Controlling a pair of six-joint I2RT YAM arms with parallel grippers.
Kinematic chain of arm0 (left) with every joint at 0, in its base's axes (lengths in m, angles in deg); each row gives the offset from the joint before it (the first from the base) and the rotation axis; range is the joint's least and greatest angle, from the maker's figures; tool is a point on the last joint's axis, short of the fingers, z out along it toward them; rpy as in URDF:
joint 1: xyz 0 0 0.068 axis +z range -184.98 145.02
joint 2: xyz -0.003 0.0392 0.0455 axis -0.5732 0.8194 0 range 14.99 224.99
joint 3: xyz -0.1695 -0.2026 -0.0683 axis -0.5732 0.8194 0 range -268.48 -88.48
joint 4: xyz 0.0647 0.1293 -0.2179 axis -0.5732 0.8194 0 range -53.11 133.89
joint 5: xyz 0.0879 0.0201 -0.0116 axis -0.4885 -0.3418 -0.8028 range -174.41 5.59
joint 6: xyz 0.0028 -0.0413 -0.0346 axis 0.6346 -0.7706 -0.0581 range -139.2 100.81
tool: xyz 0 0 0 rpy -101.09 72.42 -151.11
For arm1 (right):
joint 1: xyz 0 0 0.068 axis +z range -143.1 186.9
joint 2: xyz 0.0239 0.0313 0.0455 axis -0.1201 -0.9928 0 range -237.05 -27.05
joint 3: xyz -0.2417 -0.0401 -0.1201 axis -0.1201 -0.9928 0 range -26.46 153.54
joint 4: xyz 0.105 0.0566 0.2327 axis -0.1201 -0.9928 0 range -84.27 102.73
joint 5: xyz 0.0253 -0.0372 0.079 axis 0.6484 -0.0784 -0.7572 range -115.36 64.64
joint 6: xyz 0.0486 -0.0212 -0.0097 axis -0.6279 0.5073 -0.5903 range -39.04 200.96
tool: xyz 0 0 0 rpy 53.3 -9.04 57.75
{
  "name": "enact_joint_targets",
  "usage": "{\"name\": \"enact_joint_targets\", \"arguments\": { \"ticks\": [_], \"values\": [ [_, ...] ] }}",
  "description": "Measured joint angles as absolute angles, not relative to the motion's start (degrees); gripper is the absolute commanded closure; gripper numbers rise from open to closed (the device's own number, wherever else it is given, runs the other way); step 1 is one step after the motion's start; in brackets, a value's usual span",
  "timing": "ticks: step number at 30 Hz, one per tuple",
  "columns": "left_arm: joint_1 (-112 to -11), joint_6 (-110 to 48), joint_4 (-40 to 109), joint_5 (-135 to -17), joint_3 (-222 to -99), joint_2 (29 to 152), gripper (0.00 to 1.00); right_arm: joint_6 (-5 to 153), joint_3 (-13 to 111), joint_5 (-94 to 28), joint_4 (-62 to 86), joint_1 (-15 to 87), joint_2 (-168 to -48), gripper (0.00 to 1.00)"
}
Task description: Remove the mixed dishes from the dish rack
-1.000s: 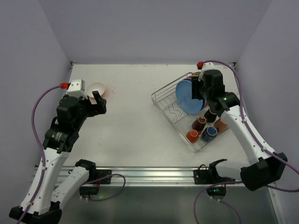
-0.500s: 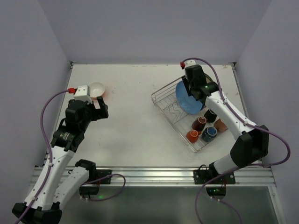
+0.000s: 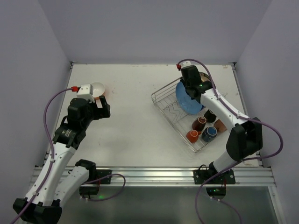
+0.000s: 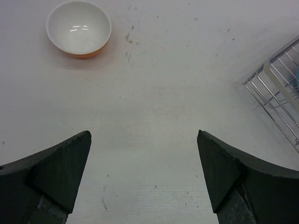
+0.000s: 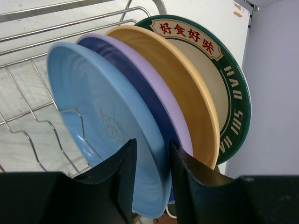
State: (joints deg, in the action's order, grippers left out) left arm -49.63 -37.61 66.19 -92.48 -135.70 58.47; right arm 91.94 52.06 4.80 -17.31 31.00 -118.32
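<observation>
Top view, rack: dish rack [image 3: 170, 112] angled at right; plates upright in slots, mugs [image 3: 201, 128] clustered at near end.
Top view, right gripper [image 3: 188, 89]: set on top edge of blue plate [image 3: 187, 101], the outermost, so free to lift.
Top view, room: broad bare table [image 3: 135, 121] between arms.
Left wrist, left gripper [image 4: 145, 135]: splayed wide, holding nothing; orange bowl [image 4: 78, 28] upright ahead, well apart from rack.
Right wrist, grip: fingers [image 5: 122, 172] astride blue rim; whether pinched tight, cannot tell.
Right wrist, clearance: lavender plate [image 5: 159, 88] just behind, then tan plate [image 5: 187, 79] and patterned-rim plate [image 5: 233, 88]; narrow gap for back finger.

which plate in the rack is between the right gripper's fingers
The light blue plate, end of the row; the lavender plate, tan plate and green-rimmed plate stand outside the right gripper.
</observation>
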Motion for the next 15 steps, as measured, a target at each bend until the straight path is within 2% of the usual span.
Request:
{"name": "enact_joint_targets", "arguments": {
  "ticks": [3,7,10,15],
  "values": [
    [-49.63,-37.61,66.08,-92.09,-135.7,58.47,0.0,92.94,51.78,5.69,-15.63,31.0,-118.86,0.69],
    [-49.63,-37.61,66.06,-91.85,-135.7,58.47,0.0,94.3,50.44,6.63,-12.24,31.04,-118.47,0.8],
    [-49.63,-37.61,66.06,-91.87,-135.7,58.47,0.0,96.25,48.89,7.75,-10.4,31.28,-117.75,0.83],
    [-49.63,-37.61,66.06,-91.91,-135.7,58.47,0.0,98.23,47.52,8.36,-8.76,31.65,-117.22,0.99]
  ]
}}
